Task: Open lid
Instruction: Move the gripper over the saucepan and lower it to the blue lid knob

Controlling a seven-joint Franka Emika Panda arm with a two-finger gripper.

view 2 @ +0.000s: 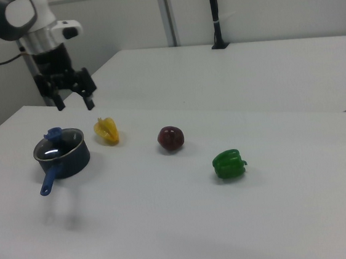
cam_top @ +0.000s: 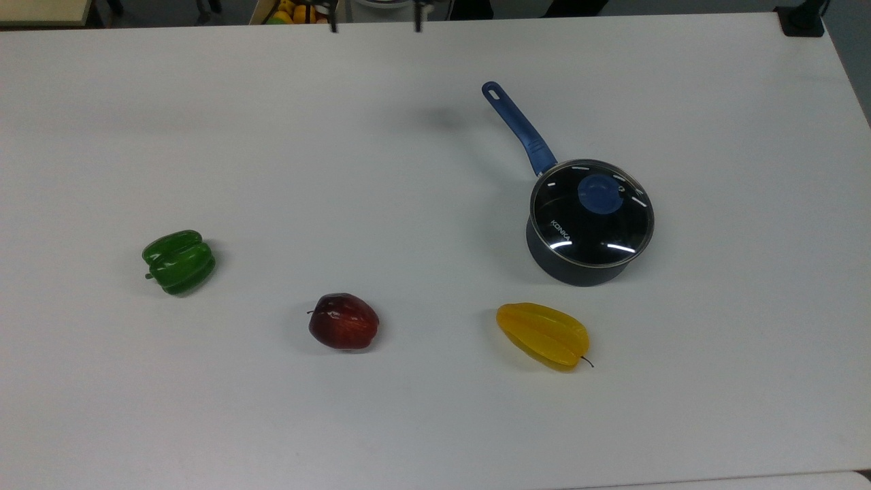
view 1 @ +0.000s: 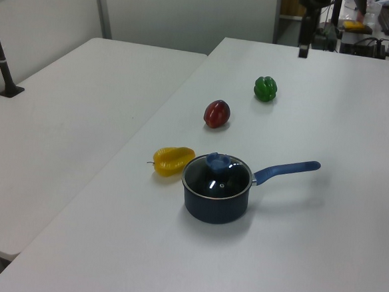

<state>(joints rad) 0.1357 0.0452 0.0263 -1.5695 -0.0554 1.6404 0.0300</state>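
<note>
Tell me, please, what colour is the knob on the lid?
Blue; the knob on the lid shows best in the top view.

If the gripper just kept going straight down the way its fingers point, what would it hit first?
Probably bare table. The open gripper hangs high, and its shadow lies beyond the saucepan's handle tip, off the lid.

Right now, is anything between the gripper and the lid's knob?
Nothing visible. The gripper hangs open in the air; the lid sits closed on the saucepan, its blue knob uncovered.
</note>
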